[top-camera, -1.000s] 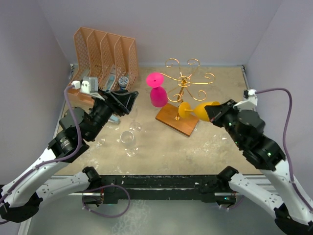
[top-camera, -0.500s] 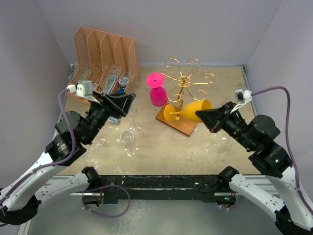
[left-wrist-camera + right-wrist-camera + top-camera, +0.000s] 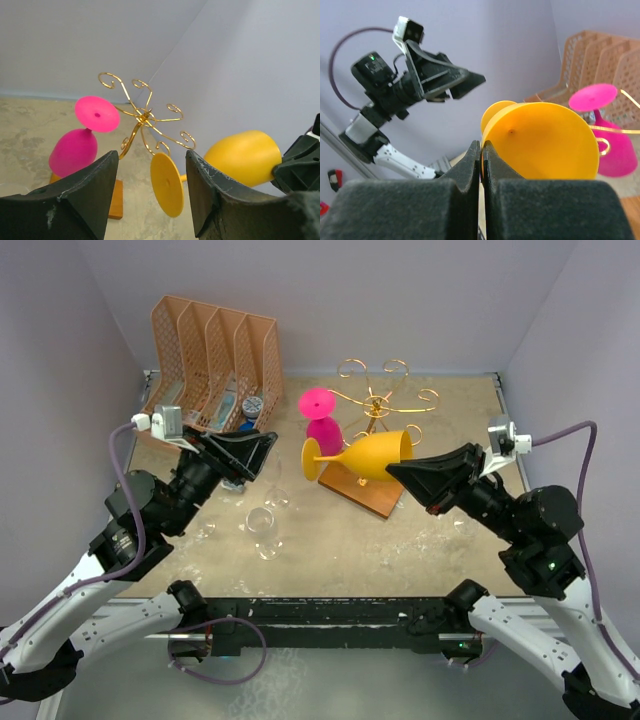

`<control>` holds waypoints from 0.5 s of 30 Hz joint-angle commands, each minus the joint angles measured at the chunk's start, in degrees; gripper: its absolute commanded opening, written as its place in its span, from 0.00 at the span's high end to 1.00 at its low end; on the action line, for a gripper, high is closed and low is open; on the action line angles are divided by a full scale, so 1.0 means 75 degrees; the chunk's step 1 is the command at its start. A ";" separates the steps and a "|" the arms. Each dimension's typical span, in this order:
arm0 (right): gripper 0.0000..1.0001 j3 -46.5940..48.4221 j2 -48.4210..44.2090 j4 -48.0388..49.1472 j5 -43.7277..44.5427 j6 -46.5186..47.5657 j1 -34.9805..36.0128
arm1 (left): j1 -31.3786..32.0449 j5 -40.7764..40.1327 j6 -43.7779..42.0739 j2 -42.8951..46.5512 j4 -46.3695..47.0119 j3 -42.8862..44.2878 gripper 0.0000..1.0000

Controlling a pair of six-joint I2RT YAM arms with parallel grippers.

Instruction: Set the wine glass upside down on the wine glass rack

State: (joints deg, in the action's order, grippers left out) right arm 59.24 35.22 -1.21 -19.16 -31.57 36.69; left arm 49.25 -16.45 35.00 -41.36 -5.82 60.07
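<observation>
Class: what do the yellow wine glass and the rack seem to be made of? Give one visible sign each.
Yellow wine glass: probably plastic; opaque, uniform matte colour. Rack: thin gold wire, likely metal, shiny; base looks wooden, brown.

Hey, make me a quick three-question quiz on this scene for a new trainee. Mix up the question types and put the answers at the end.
1. Fill in: the left gripper holds nothing, and its jaws are ____.
2. Which one holds the yellow wine glass by the rim? A) the left gripper B) the right gripper C) neither
3. True or false: the pink wine glass lies on its side on the table.

Key: 1. open. 2. B. 3. False, it is foot up and bowl down.
</observation>
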 commanded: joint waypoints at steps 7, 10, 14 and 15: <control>1.00 -0.0622 0.0371 0.4880 0.1007 -0.1383 -0.0017 | 0.0012 0.0479 0.0399 -0.0162 0.1209 0.0592 0.46; 1.00 -0.0704 0.0617 0.5419 0.1460 -0.1647 -0.0022 | 0.0017 0.0672 0.0650 -0.0311 0.1762 0.0546 0.46; 1.00 -0.0691 0.1126 0.5867 0.1974 -0.1961 -0.0017 | 0.0018 0.1086 0.0886 -0.0748 0.2297 0.0679 0.46; 1.00 -0.0626 0.1259 0.5930 0.1998 -0.1995 -0.0017 | 0.0014 0.1183 0.0927 -0.0869 0.2396 0.0733 0.46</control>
State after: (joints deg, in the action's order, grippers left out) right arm 53.91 41.45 34.09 -9.32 -43.07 36.69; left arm 49.25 -11.90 39.33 -44.73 4.95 62.59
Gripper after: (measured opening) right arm 0.009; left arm 0.538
